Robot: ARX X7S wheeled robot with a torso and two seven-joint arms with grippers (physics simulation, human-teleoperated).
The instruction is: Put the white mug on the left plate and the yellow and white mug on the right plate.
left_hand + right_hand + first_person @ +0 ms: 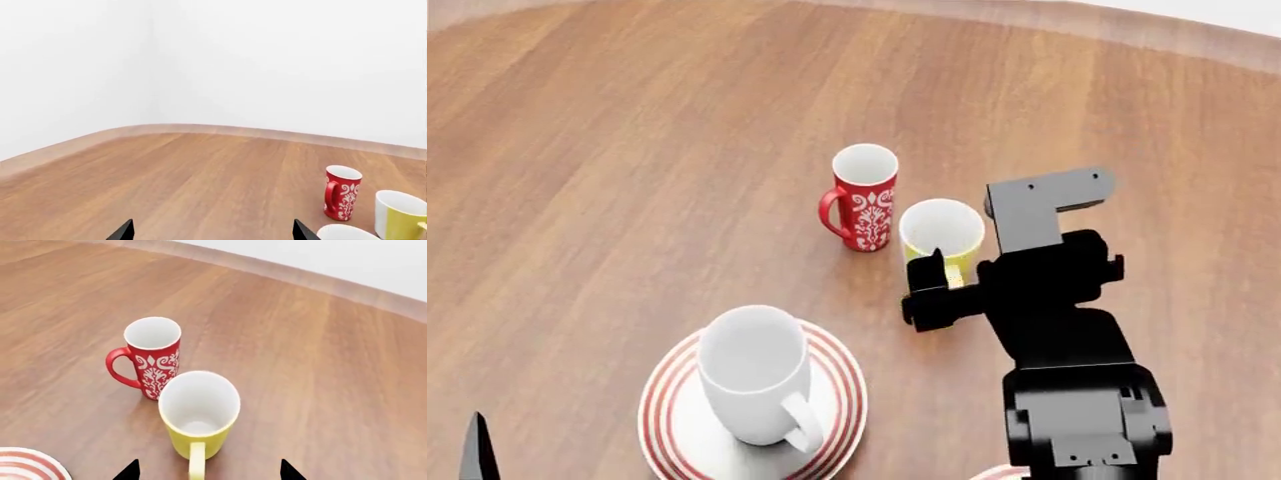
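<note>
The white mug (754, 375) stands upright on the left plate (665, 425), handle toward me; its rim shows in the left wrist view (347, 233). The yellow and white mug (942, 233) stands on the table beside a red mug. My right gripper (938, 287) is open just in front of it. In the right wrist view the mug (199, 410) points its yellow handle between the spread fingertips of the gripper (208, 473), with no contact visible. Only a sliver of the right plate (994, 472) shows at the bottom edge. My left gripper (213, 232) is open and empty.
A red mug with a white floral pattern (865, 200) stands just left of the yellow mug, nearly touching it; it also shows in the right wrist view (153, 357) and the left wrist view (343, 192). The wooden table's curved far edge (200, 129) meets white walls.
</note>
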